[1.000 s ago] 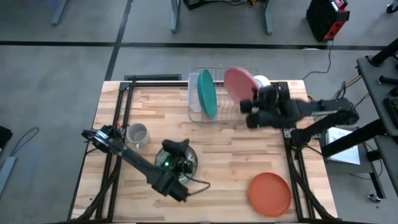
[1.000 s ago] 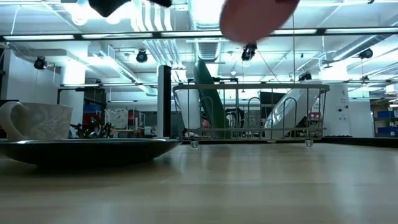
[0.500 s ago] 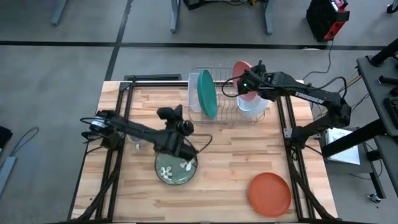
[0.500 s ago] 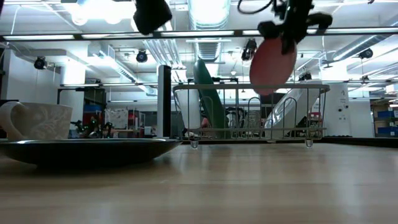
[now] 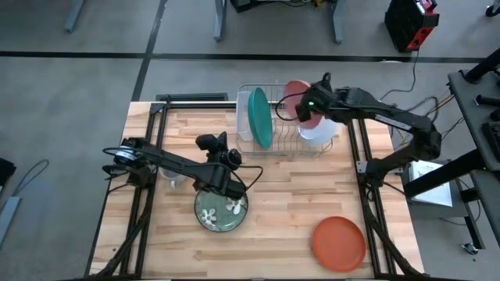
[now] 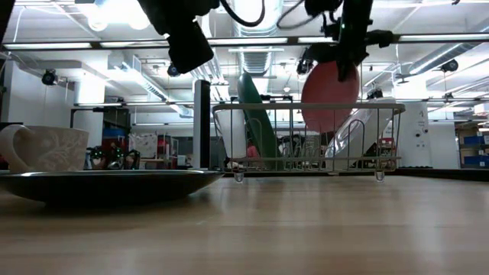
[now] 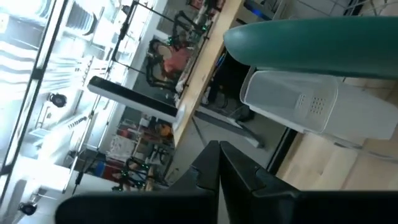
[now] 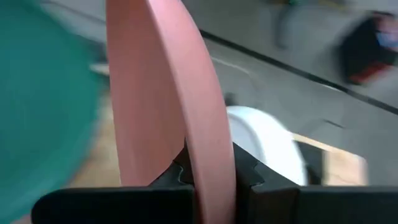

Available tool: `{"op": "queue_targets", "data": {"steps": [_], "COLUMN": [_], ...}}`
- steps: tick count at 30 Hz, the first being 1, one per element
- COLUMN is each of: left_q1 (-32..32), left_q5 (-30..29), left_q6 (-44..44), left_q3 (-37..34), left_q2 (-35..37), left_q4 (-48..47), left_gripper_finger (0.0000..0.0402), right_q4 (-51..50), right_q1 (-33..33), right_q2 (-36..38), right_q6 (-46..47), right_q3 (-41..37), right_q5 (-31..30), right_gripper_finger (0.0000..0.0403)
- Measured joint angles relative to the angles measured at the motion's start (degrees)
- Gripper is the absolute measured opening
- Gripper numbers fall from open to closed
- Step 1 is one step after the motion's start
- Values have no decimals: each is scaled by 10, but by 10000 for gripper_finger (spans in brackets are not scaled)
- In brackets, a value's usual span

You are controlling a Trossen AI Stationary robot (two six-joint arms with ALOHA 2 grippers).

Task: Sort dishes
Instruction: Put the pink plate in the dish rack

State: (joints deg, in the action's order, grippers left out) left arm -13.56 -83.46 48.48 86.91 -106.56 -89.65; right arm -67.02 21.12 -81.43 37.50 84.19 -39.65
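While over the wire rack (image 5: 281, 129), right claw (image 5: 306, 109) pinches pink plate (image 8: 168, 106) upright.

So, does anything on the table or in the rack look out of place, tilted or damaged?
Nothing stands out. The teal plate stands on edge in the dish rack; the right gripper holds the pink plate upright over it. The orange-red plate and flowered green plate lie flat.

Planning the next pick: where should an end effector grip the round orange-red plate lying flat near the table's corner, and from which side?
Grip the rim of the round orange-red plate, probably where it nears the table edge. It lies flat on the wood, so only the thin raised rim offers purchase. Come from above at a tilt, one finger under the lip and one inside. The right end effector, shut on the pink plate, is nearer.
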Motion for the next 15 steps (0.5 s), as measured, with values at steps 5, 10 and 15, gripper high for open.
{"op": "queue_targets", "data": {"steps": [5, 10, 15], "left_q1": [-36, -127, -211], "left_q5": [93, 276, 431], "left_q6": [-60, -150, -227], "left_q3": [6, 5, 2], "left_q2": [16, 54, 104], "left_q4": [-4, 9, 113], "left_gripper_finger": [0, 0, 0], "right_q4": [28, 10, 81], "right_q1": [-76, -208, -343], "right_q2": [66, 116, 109], "right_q6": [-76, -30, 43], "right_q3": [11, -45, -154], "right_q5": [147, 268, 316], "right_gripper_finger": [20, 19, 19]}}
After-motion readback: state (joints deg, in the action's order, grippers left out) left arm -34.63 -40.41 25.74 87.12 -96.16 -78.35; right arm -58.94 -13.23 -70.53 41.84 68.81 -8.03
